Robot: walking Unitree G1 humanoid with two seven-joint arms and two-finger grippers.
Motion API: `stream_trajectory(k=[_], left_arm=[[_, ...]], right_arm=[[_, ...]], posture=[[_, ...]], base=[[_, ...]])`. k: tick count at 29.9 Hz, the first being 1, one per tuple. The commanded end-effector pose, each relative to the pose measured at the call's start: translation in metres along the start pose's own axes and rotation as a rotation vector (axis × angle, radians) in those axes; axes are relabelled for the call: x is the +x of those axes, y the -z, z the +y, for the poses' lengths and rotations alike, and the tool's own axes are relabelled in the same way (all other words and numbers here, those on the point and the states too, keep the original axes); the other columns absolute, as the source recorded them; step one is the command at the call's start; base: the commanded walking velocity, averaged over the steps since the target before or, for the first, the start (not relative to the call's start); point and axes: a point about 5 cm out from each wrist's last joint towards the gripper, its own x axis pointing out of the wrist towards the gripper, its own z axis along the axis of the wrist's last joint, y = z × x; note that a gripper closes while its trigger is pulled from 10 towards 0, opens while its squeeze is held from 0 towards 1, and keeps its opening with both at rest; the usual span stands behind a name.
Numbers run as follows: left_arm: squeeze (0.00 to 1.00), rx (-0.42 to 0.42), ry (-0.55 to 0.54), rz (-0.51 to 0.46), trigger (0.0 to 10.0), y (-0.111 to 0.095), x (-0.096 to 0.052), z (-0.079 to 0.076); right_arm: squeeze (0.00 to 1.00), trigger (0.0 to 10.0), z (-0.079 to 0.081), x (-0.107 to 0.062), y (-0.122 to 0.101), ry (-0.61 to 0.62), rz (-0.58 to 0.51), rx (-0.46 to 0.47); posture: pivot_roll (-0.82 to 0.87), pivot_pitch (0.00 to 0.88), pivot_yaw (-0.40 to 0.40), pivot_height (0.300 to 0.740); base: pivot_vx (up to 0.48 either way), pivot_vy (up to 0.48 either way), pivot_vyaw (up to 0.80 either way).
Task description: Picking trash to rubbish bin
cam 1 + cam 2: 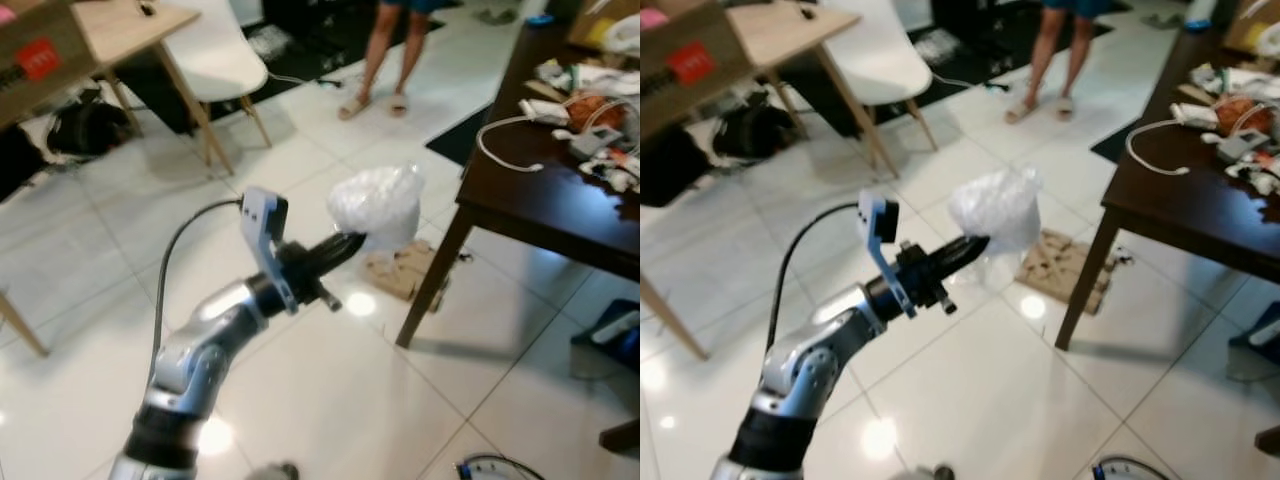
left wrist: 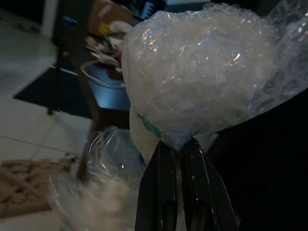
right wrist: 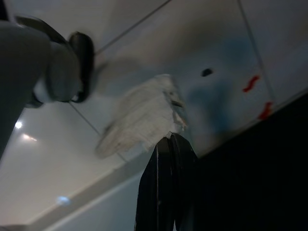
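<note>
My left gripper (image 1: pixel 355 240) is raised in front of me at about table height and is shut on a bundle of clear bubble-wrap plastic (image 1: pixel 378 205). In the left wrist view the bundle (image 2: pixel 202 72) bulges out just past the closed fingertips (image 2: pixel 163 159). In the right wrist view, my right gripper (image 3: pixel 169 137) hangs low over the tiled floor. It is shut on a crumpled white piece of paper (image 3: pixel 144 115), which looks blurred.
A dark wooden table (image 1: pixel 540 205) with cables and clutter stands at the right. A flattened piece of cardboard (image 1: pixel 405 268) lies by its leg, and more clear plastic (image 2: pixel 106 159) hangs from my left gripper. A white chair (image 1: pixel 215 50), a light table (image 1: pixel 120 30) and a person's legs (image 1: pixel 385 50) are farther off.
</note>
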Motion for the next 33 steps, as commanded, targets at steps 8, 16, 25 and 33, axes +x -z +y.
stream_trajectory(k=[8,16,25,33], left_arm=[[0.0,0.012,-0.027,0.01,10.0,0.003,-0.0047,0.0046],[0.0,0.024,-0.035,0.027,10.0,0.007,-0.0056,0.0055],[0.0,0.035,-0.033,0.035,10.0,0.0077,-0.0052,0.0065],[0.0,0.048,-0.03,0.04,10.0,0.0087,-0.0033,0.0073]], right_arm=[[0.0,10.0,0.002,-0.0004,0.0074,-0.001,0.026,-0.018],[0.0,10.0,0.0032,-0.0004,0.0086,-0.004,0.031,-0.024],[0.0,10.0,0.0037,-0.0004,0.0082,-0.006,0.031,-0.034],[0.0,10.0,0.0035,-0.0001,0.005,-0.006,0.024,-0.04]], posture=[[0.02,0.106,0.002,0.74],[0.02,0.108,0.002,0.74],[0.02,0.103,0.003,0.74],[0.02,0.087,0.003,0.74]], base=[[0.0,0.0,0.8],[0.0,0.0,0.8],[0.0,0.0,0.8],[0.0,0.0,0.8]])
